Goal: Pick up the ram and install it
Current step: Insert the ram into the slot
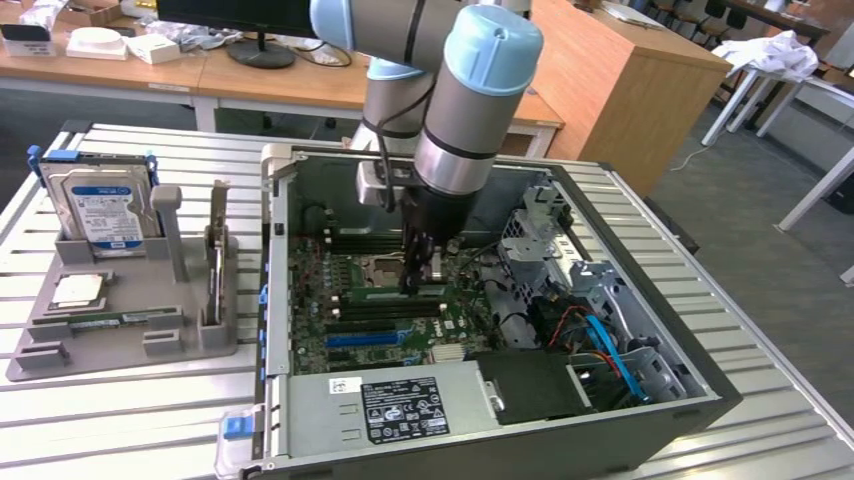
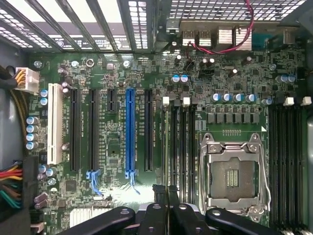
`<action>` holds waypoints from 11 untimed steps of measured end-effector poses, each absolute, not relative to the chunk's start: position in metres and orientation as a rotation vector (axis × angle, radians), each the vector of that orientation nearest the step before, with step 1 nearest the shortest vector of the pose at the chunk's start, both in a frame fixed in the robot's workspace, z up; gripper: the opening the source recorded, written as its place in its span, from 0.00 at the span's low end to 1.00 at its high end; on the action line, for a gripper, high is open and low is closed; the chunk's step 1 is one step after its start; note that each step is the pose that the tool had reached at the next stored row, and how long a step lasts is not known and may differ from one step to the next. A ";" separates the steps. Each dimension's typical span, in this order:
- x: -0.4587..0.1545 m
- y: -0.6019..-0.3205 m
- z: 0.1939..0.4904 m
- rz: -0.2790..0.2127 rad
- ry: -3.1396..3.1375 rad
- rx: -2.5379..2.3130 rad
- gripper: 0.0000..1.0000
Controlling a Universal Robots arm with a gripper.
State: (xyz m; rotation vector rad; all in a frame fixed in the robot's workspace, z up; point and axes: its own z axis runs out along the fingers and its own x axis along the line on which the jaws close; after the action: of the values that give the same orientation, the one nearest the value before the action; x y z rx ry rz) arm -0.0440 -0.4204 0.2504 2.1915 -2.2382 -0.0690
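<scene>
On grey tray [image 1: 134, 352], ram [image 1: 118, 321]: long flat green stick, pale label.

Computer case [image 1: 694, 395] on table [image 1: 120, 420]; parts holder [image 1: 127, 345] at exterior view's left; hand [image 1: 424, 285] inside case.

Readable text: Dell logo on motherboard; labels on hard drive [image 1: 104, 205] and power supply [image 1: 400, 408] too small; other motherboard [image 2: 122, 78] silkscreen illegible.
</scene>
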 end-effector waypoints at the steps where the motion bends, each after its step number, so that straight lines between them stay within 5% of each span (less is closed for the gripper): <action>1: -0.044 -0.420 0.250 -0.069 -2.238 2.191 0.12; 11: -0.047 -0.420 0.240 -0.069 -2.239 2.191 0.12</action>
State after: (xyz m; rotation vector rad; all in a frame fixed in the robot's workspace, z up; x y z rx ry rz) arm -0.0467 -0.4204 0.2400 2.1910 -2.2388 -0.0692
